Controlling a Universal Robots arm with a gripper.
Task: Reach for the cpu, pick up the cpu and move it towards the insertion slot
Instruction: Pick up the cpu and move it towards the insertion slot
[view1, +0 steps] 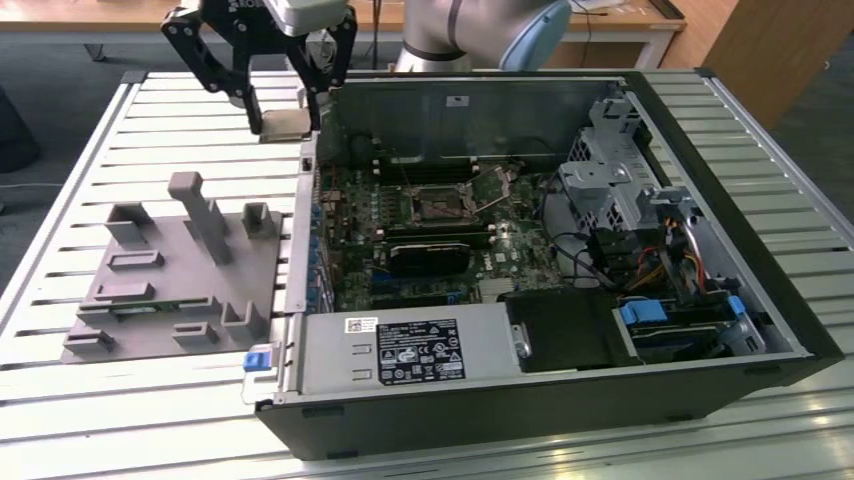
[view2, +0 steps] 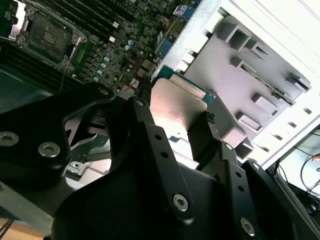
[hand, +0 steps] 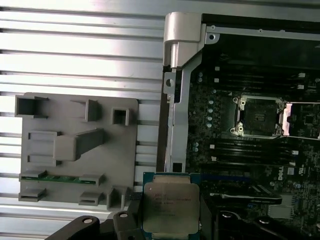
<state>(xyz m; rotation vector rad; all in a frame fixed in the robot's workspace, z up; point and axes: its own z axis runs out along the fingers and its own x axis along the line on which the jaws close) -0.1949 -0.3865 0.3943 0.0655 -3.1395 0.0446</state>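
Gripper (view1: 286, 122) clamped on the cpu (view1: 286, 123), raised above the slatted table (view1: 160, 100).
Hanging just outside the open case (view1: 694, 230); insertion slot (view1: 439, 204) well apart.

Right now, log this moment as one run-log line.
gripper: shut on cpu | cpu: lifted, beside open case wall | insertion slot: empty, apart from cpu
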